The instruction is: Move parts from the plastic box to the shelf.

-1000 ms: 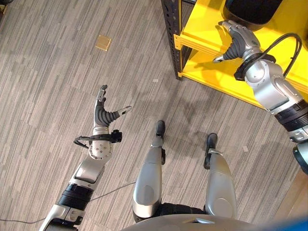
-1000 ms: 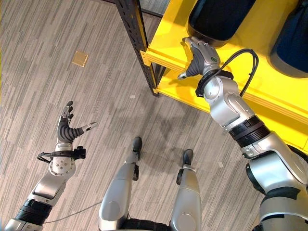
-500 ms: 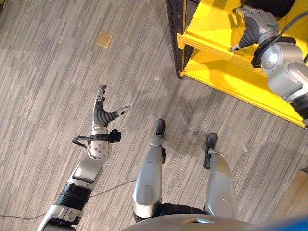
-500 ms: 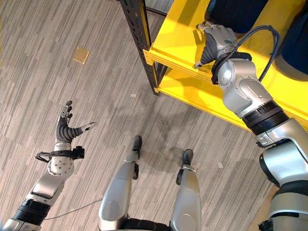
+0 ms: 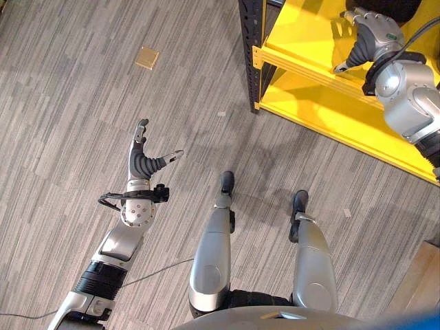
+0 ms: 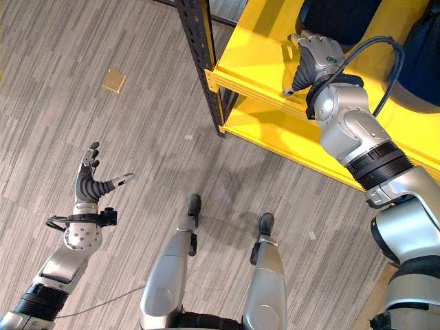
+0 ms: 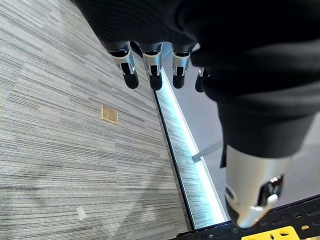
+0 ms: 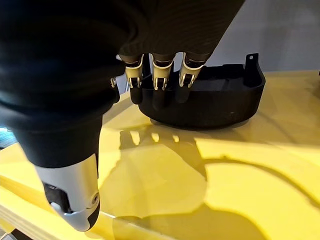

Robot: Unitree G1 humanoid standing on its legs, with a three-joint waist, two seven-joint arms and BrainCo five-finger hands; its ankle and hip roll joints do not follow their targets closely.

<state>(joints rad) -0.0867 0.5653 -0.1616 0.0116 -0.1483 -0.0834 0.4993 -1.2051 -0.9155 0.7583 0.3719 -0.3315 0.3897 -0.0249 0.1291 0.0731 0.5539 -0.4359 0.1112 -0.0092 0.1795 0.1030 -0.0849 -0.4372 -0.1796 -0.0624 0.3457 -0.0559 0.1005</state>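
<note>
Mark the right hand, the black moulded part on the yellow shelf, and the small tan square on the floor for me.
right hand (image 6: 317,53): right eye view, back of the hand.
black moulded part (image 8: 210,102): right wrist view, its front wall.
yellow shelf (image 6: 258,51): right eye view, bare top board.
small tan square (image 5: 146,58): left eye view, its middle.

Open floor at nine o'clock, shelf crowded at one o'clock.
The left hand (image 5: 143,157) hangs over bare grey floor (image 5: 62,117). The right hand (image 6: 317,58) hovers above the yellow shelf (image 6: 254,62), fingers spread; a black part (image 8: 210,97) blocks just ahead, and the dark upright post (image 6: 203,62) bounds the shelf's near corner.
</note>
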